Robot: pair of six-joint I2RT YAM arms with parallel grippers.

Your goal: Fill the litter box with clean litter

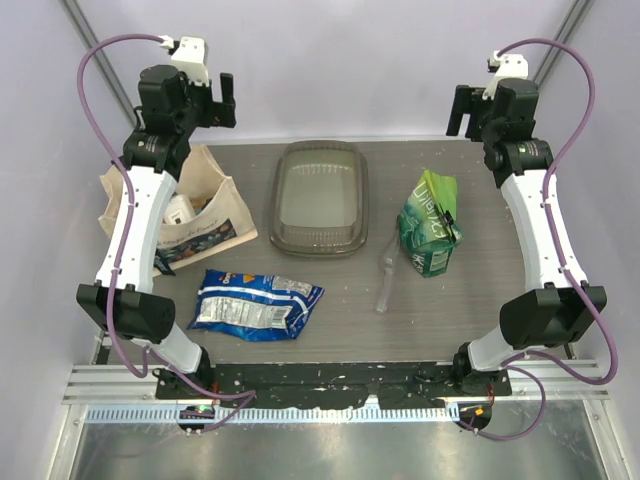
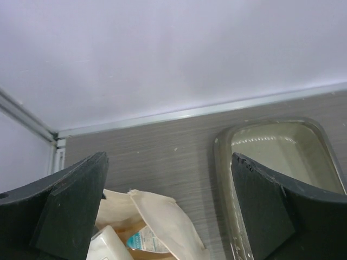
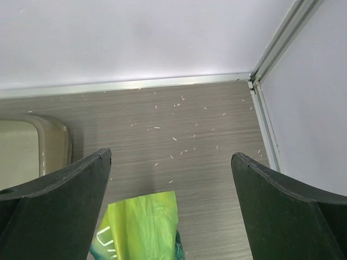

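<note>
The task looks barely begun: nothing has been poured and neither arm holds anything.

The left jaws are spread wide and empty, raised above the far corner of the surface (image 1: 470,320), up and to the left of the litter box (image 1: 320,200). Below them, just left of the box, a beige tote bag (image 1: 215,215) slumps open with a white item (image 1: 180,212) inside. A blue crinkly packet (image 1: 255,305) lies flat on the near-left side of the box, a little apart from it.

The litter box sits at the middle of the far half of the surface, with its long side running away from the arms. It is a translucent, smoky grey-brown tray with rounded corners and a wide rim, and its floor shows pale and bare. No heap of clean litter is visible in it.

To the near right of the box lies a small clear object (image 1: 385,280), too faint to identify. Further right stands a green-and-white bag (image 1: 430,225), crumpled at the top, probably the source of the litter. Pale specks (image 3: 173,139) dot the surface to the far right of the box.

The right jaws are also spread wide and empty, hanging above the bag, up and to the right of the box.

Everything is still to do: taking up the bag, tipping it over the box, and filling the tray.
</note>
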